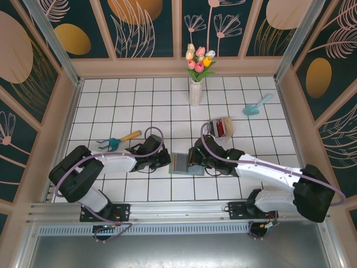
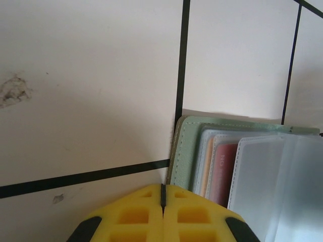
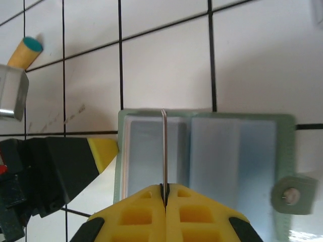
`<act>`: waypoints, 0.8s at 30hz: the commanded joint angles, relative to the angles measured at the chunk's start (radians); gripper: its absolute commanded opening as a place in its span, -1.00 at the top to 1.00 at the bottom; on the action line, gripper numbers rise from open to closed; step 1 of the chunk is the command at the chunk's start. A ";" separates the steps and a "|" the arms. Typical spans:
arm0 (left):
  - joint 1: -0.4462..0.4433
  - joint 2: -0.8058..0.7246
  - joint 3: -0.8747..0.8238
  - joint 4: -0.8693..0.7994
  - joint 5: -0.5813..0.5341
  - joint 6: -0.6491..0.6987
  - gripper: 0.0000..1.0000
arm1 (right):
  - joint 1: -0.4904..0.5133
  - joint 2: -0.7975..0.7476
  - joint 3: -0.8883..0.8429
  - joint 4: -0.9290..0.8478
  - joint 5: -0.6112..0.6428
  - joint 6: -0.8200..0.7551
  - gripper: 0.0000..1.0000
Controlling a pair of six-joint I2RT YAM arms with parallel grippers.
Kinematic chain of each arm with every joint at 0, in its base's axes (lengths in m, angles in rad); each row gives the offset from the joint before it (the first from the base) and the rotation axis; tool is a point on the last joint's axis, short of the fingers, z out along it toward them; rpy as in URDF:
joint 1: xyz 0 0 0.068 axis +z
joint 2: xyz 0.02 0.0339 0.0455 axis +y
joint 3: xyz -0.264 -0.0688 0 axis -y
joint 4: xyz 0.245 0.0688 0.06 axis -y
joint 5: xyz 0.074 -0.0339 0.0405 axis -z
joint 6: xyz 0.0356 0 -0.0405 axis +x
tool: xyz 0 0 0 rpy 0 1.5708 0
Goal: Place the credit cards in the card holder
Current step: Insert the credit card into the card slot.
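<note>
"What are the arms doing?"

"Both are lying low and reaching toward the middle. The left arm (image 1: 106,163) is bending in from the left, and the right arm (image 1: 268,170) from the right."

"And the grippers?"

"The left gripper (image 2: 162,189) is pressing its yellow fingers (image 2: 131,217) tight together. The right gripper (image 3: 164,189) is pinching a thin card (image 3: 164,146) standing on its edge. The two grippers are sitting near each other."

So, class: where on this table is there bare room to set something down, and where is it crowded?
Free: the back-left tiles between the vase and hand rake; the tiles right of the clear box, nearer than the scoop. Crowded: the centre, where the shut left gripper and the right gripper, pinching a credit card, meet at the card holder.
</note>
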 commanded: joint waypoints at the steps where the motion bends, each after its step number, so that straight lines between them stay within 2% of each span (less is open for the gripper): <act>1: -0.002 0.006 -0.022 -0.022 -0.008 -0.014 0.92 | -0.019 0.017 -0.063 0.192 -0.104 0.026 0.91; 6: -0.003 0.016 -0.022 -0.016 -0.001 -0.018 0.92 | -0.073 0.010 -0.163 0.251 -0.136 0.035 0.92; 11: -0.002 0.024 -0.025 -0.014 0.000 -0.019 0.92 | -0.145 0.005 -0.293 0.443 -0.271 0.022 0.91; 15: -0.003 0.028 -0.026 -0.009 0.001 -0.025 0.92 | -0.160 0.013 -0.375 0.601 -0.311 0.077 0.91; 24: -0.003 0.027 -0.030 -0.006 -0.002 -0.031 0.92 | -0.193 -0.078 -0.402 0.597 -0.316 0.076 0.91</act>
